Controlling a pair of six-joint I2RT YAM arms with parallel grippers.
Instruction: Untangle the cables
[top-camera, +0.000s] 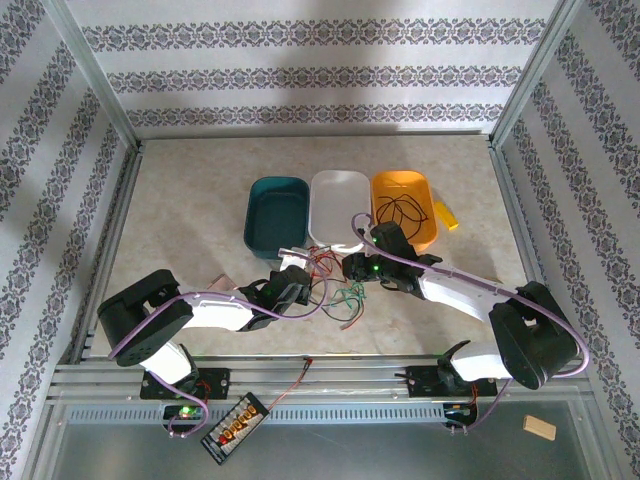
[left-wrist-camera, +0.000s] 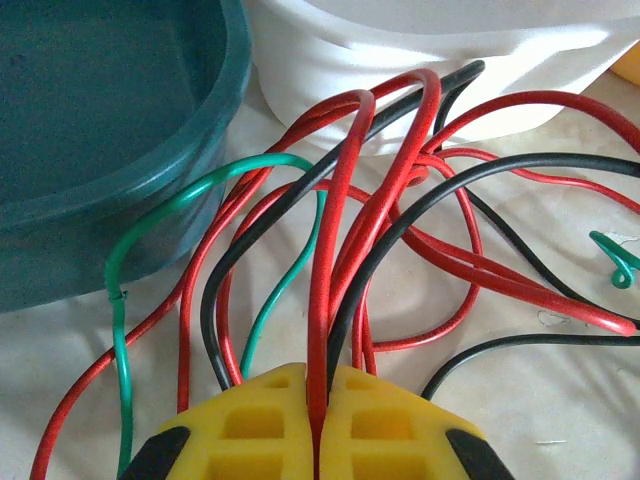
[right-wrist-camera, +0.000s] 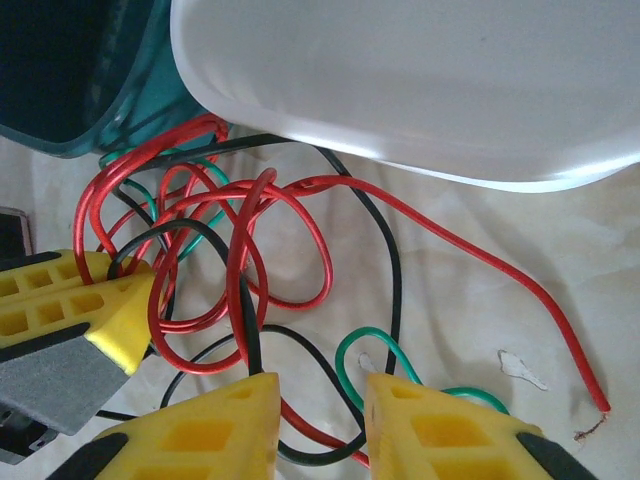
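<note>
The cables (top-camera: 330, 283), thin red, black and green wires, lie tangled on the table in front of the tubs. My left gripper (top-camera: 297, 287) is at the tangle's left side. In the left wrist view it (left-wrist-camera: 318, 378) is shut on a red cable (left-wrist-camera: 332, 240) that rises in a loop between the yellow fingers. My right gripper (top-camera: 356, 268) is at the tangle's right side. In the right wrist view it (right-wrist-camera: 318, 392) is open, its fingers straddling black, red and green strands (right-wrist-camera: 300, 350) on the table. The left gripper's fingers (right-wrist-camera: 95, 300) show there at the left edge.
A teal tub (top-camera: 275, 212), a white tub (top-camera: 338, 205) and an orange tub (top-camera: 404, 208) with a dark wire in it stand in a row just behind the tangle. A small yellow object (top-camera: 445, 215) lies right of them. A circuit-board lead (top-camera: 236, 426) lies on the near rail.
</note>
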